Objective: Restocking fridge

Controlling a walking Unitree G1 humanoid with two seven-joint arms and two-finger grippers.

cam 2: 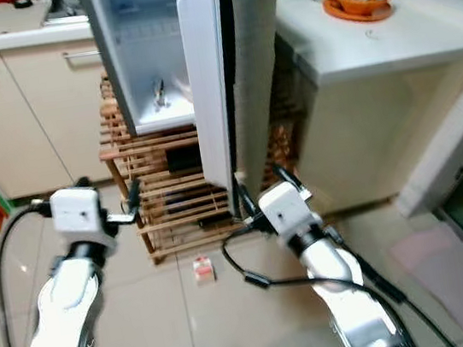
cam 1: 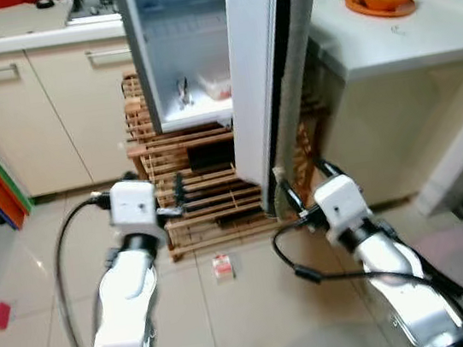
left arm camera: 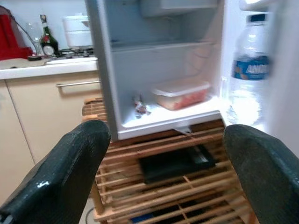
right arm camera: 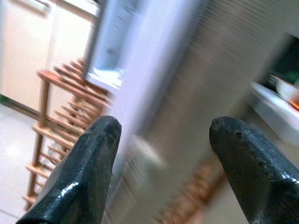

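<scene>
The small fridge (cam 1: 176, 52) sits on a slatted wooden rack (cam 1: 199, 187) at 12 o'clock, its door (cam 1: 253, 84) swung open. Inside, a clear food container (left arm camera: 180, 93) rests on the bottom shelf, and a water bottle (left arm camera: 247, 79) stands in the door. The left pincer (cam 1: 179, 194) hovers before the rack, fingers spread. The right pincer (cam 1: 283, 185), also spread, is at the door's lower edge. A small carton (cam 1: 222, 266) lies on the floor at 6 o'clock from the rack.

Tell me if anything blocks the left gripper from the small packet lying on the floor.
Nothing visible does. The small packet lies on bare floor tiles in front of the wooden rack, below and to the right of the left gripper, which hangs open and empty.
</scene>
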